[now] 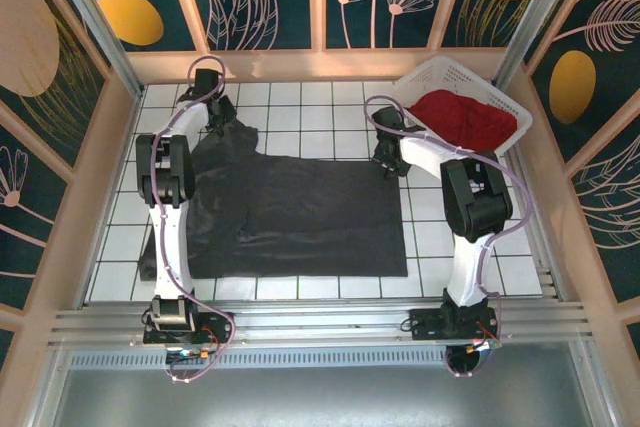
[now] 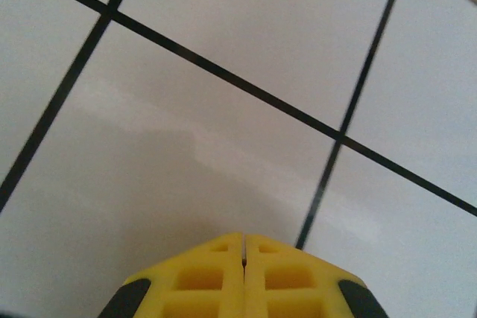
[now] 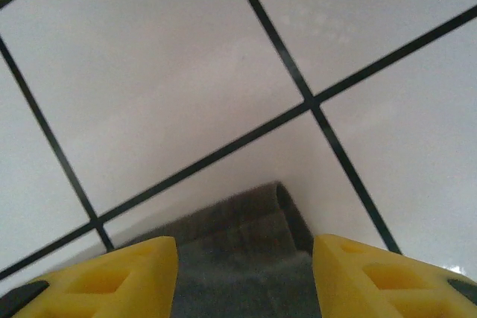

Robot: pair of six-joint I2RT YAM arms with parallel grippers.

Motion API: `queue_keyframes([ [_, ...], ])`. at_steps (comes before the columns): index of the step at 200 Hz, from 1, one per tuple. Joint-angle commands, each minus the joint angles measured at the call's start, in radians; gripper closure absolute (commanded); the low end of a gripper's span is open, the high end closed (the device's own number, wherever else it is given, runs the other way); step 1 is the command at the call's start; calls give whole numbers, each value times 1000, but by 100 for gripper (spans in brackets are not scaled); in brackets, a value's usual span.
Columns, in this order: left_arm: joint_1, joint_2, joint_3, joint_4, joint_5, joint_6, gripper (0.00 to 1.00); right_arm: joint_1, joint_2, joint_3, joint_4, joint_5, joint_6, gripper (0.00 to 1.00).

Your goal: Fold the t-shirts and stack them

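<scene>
Two arms work a grey shirt spread flat on your white tiled surface.
Your left claw sits at the shirt's far left sleeve with its yellow fingers pressed together. Its wrist view looks onto bare tile, and whether any cloth is pinched cannot be told. Your right claw is at the shirt's far right corner, jaws fairly wide, with the grey corner lying between its fingers, ungripped. The red shirt lies bunched in the white basket at the far right.
</scene>
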Motion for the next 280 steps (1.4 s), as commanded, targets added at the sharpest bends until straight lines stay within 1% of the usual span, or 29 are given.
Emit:
queue_keyframes([
  [1,-3,-113,-18,-22,-35,30,100,-17,35,42,-39,50,-5,49],
  [37,-3,-158,-58,-44,-28,54,100,-24,94,84,-55,24,-26,53],
  [58,-3,-176,-87,-46,-2,54,100,-23,99,72,-49,12,-19,54],
  [74,-5,-191,-110,-48,8,54,100,-23,103,66,-36,-4,-21,58],
  [89,-5,-207,-126,-55,14,54,100,-22,111,70,-33,-15,-28,66],
  [97,-5,-217,-135,-62,17,54,100,-24,108,69,-34,-15,-31,73],
  [124,-9,-290,-200,-66,15,43,100,-21,55,36,-6,3,-52,100],
  [144,-12,-388,-303,-48,14,12,100,-18,-20,-24,55,3,-84,100],
  [160,-12,-493,-417,-37,-17,-28,100,-11,-89,-74,106,-4,-117,100],
  [187,-12,-697,-650,-22,-71,-107,100,6,-190,-142,149,-3,-171,100],
  [208,-13,-894,-833,-34,-110,-182,100,19,-254,-193,145,-3,-180,100],
  [243,-12,-1195,-1059,-125,-223,-291,100,51,-383,-319,131,19,-155,100],
  [261,-11,-1321,-1117,-205,-282,-338,100,69,-438,-381,90,42,-121,100],
  [280,-11,-1428,-1164,-297,-320,-391,100,76,-496,-456,66,50,-89,100],
])
